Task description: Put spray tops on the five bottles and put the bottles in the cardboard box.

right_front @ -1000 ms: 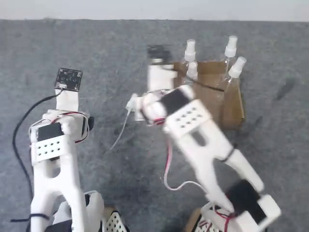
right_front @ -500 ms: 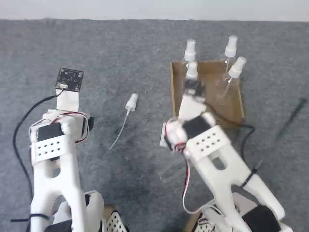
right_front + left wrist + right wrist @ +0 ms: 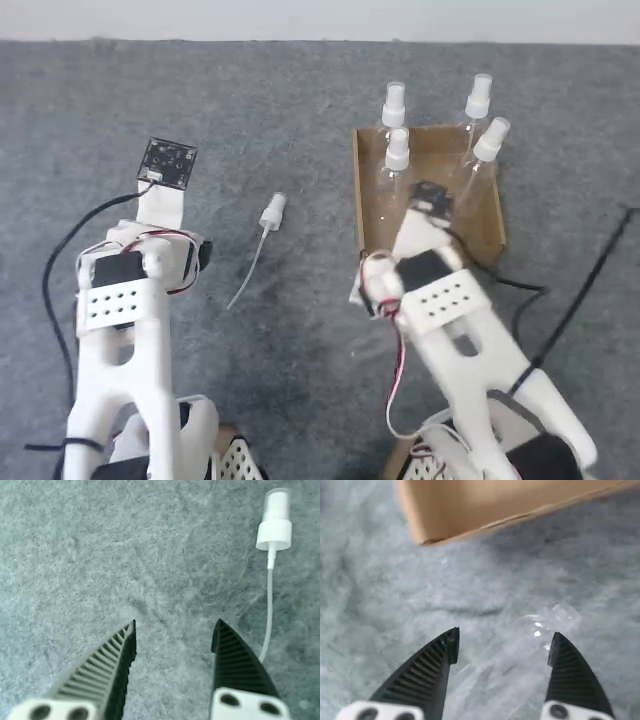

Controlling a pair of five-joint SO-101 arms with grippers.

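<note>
Claws both gape wide, empty. Beneath my right claw (image 3: 502, 640) the last clear bottle (image 3: 532, 630) lies on the table (image 3: 365, 585), the cardboard box (image 3: 470, 510) just beyond. Ahead of my left claw (image 3: 172, 635) lies the loose spray top (image 3: 274, 527). Capping comes next, I judge: grip each squarely.
</note>
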